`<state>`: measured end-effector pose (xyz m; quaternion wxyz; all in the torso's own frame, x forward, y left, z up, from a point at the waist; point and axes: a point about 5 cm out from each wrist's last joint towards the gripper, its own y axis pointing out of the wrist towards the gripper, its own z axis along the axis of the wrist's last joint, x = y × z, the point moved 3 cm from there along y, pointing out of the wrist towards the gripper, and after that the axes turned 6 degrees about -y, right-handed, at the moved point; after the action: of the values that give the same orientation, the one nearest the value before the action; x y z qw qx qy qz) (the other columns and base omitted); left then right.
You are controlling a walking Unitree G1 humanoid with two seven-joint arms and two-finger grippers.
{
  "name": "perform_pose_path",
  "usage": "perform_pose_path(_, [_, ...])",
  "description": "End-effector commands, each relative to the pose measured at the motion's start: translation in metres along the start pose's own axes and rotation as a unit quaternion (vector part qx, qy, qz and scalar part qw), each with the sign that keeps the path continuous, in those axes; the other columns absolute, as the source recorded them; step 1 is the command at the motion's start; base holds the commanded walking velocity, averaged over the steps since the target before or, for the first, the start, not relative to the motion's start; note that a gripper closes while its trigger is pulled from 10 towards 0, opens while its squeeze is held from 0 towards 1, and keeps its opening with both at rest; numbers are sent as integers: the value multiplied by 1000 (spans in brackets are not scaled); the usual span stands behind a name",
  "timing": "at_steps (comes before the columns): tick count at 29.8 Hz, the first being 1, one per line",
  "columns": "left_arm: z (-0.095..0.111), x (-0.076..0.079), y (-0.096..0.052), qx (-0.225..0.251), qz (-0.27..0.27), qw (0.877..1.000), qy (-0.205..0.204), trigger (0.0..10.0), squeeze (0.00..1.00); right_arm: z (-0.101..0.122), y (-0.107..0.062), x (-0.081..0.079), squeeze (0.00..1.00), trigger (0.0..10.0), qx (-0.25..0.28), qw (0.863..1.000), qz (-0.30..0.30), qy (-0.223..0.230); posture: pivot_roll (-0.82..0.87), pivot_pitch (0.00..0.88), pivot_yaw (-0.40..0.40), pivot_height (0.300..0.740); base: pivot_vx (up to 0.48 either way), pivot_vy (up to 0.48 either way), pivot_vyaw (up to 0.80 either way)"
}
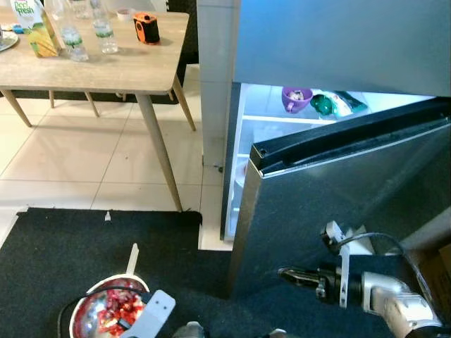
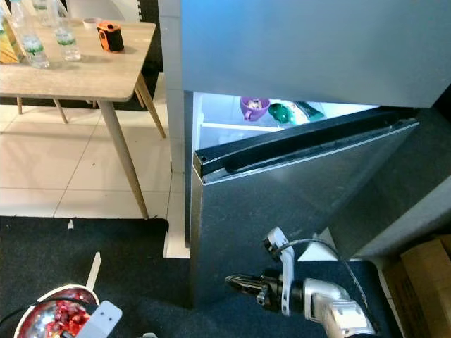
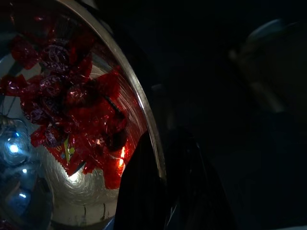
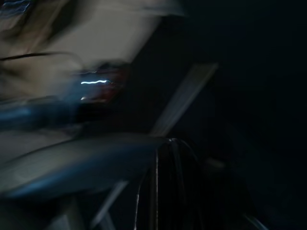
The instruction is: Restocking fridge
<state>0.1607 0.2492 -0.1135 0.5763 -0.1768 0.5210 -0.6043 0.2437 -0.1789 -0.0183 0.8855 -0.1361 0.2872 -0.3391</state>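
Left end effector (image 3: 158, 191) clamped on bowl (image 1: 88, 313) rim (red candies) | right end effector (image 1: 292, 275) together, by fridge door (image 1: 338, 204)

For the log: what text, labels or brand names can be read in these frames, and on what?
"Fresh", with a cut-off word above it: juice carton on the wooden table.
Water bottle labels: too small to read.
Red wrappers in the metal bowl: print too dark to read.

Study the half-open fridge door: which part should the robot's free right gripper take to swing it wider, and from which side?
Take the fridge door by its free left edge, hooking round from the gap beside the lit shelves. Its face is flat; the right gripper hangs low before it.
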Motion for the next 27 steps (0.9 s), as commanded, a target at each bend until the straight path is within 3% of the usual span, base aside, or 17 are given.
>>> perform_pose_path(1, [-6,-16,-1,-8,23,1000,3,10000,0,-19,-8,21,0,10000,-10,994,-108,23,12,46,-13,740,0,0,0])
perform_pose_path(2, [-7,-20,-1,-10,28,1000,3,10000,0,-29,-11,29,0,10000,-19,987,-156,41,12,46,-13,740,0,0,0])
perform_pose_path(5, [-8,-23,-1,-12,31,999,3,10000,0,-38,-15,34,0,10000,-30,980,-193,47,12,45,-11,740,0,0,0])
perform_pose_path(6, [-11,-30,-2,-17,41,999,5,10000,0,-53,-23,41,0,10000,-48,965,-251,54,14,48,-9,740,0,0,0])
perform_pose_path(8, [-13,-33,-2,-19,45,999,5,10000,0,-58,-26,43,0,10000,-52,960,-270,59,14,48,-9,740,0,0,0])
perform_pose_path(10, [-15,-48,-3,-24,72,997,-1,10000,0,-72,-34,48,0,10000,-63,942,-322,76,13,49,-6,740,0,0,0])
perform_pose_path(12, [-15,-49,-4,-24,75,997,-1,10000,0,-73,-35,48,0,10000,-64,939,-328,77,13,49,-6,740,0,0,0])
perform_pose_path(14, [-4,-64,-3,-3,103,994,-36,10000,0,-84,-42,50,0,10000,-86,923,-366,86,9,48,-4,740,0,0,0])
perform_pose_path(17, [9,-72,-2,19,117,991,-58,10000,0,-92,-47,51,0,10000,-101,913,-384,93,8,47,-4,740,0,0,-367])
perform_pose_path(20, [46,-86,-1,79,140,982,-100,10000,0,-112,-57,48,0,10000,-132,894,-413,115,9,41,0,740,0,0,-800])
perform_pose_path(27, [89,-79,1,135,117,978,-109,10000,0,-127,-60,40,0,10000,-144,884,-424,130,1,38,6,740,0,0,-800])
